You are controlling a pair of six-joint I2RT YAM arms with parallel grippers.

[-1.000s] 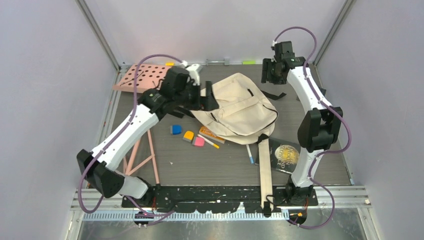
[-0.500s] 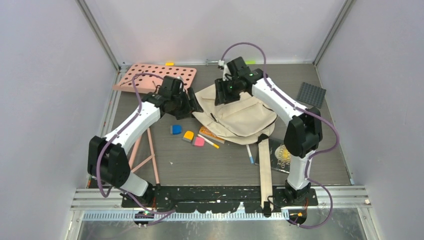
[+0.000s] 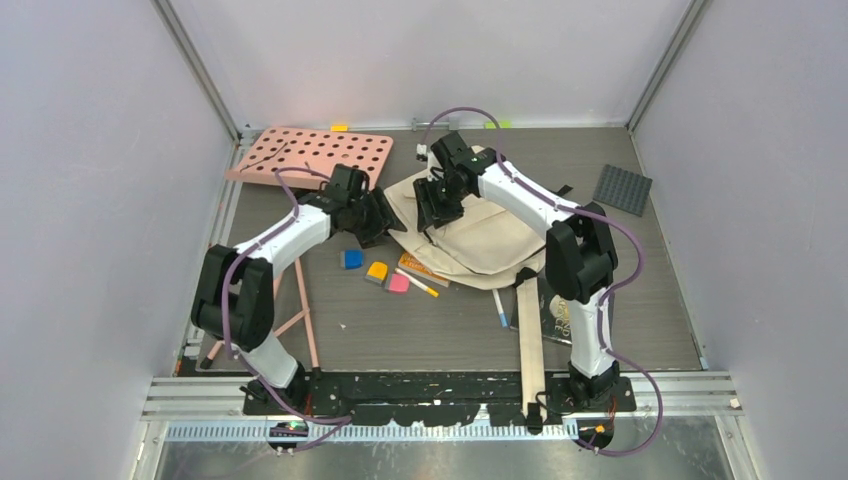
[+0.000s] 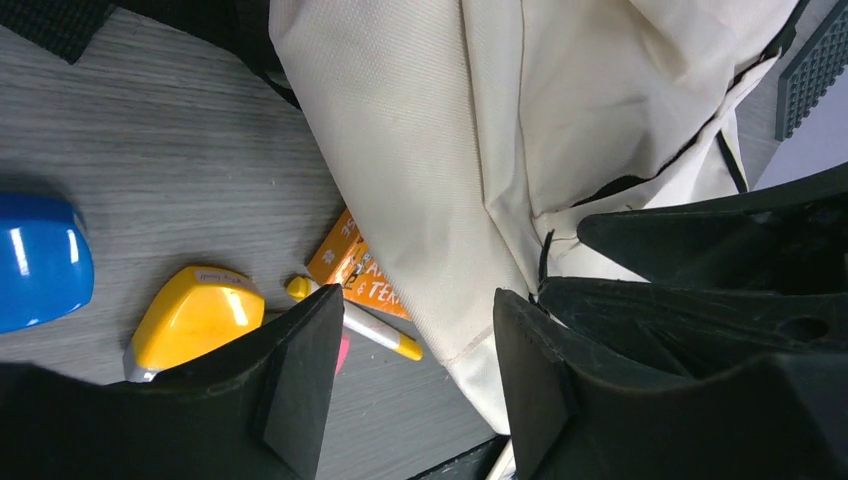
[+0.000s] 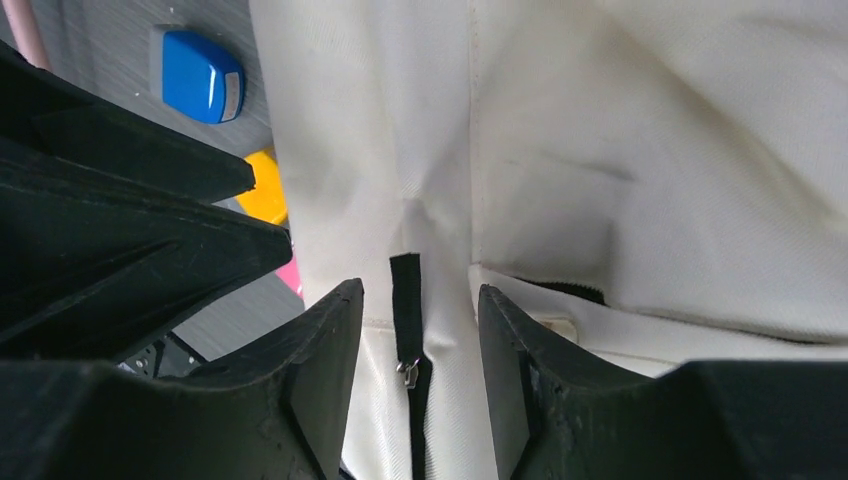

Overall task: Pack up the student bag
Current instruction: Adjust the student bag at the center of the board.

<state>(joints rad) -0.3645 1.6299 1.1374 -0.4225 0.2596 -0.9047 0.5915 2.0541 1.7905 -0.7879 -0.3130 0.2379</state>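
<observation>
Now, taking the far wall in the top view as 12 o'clock, the student bag (image 3: 490, 240) lies flat on the table (image 3: 400, 330), a little past the centre toward 1 o'clock, with its cream fabric facing up.

The left tool (image 4: 418, 300) is low at the bag's 9 o'clock edge. Its jaws stand moderately wide and hold nothing. In the left wrist view the stitched edge of the bag lies in the gap between them, and the table shows beside it. I cannot tell if one jaw touches the fabric.

The right tool (image 5: 420, 290) is over the bag's part toward 10 o'clock, near the left tool. Its jaws are also apart, about half wide, and point down at the fabric. Between them lies a black zipper strip (image 5: 404, 300) with a small metal pull at its near end. Neither jaw presses on this strip.

At 7 o'clock from the bag three small pieces lie in a row on the table: a blue piece (image 3: 351, 259), a yellow piece (image 3: 377, 271) and a pink piece (image 3: 398, 283). Just beside them an orange book (image 3: 420, 266) goes partly under the bag's edge, and a marker (image 3: 421, 285) with yellow ends lies against it.

A blue pen (image 3: 499, 308) lies at the bag's 6 o'clock, and a dark book (image 3: 572, 312) at 5 o'clock, partly behind the right arm. The pink perforated board (image 3: 320, 152) is at the table's 11 o'clock corner. A grey studded plate (image 3: 623, 188) lies at 2 o'clock, well apart from the bag.
</observation>
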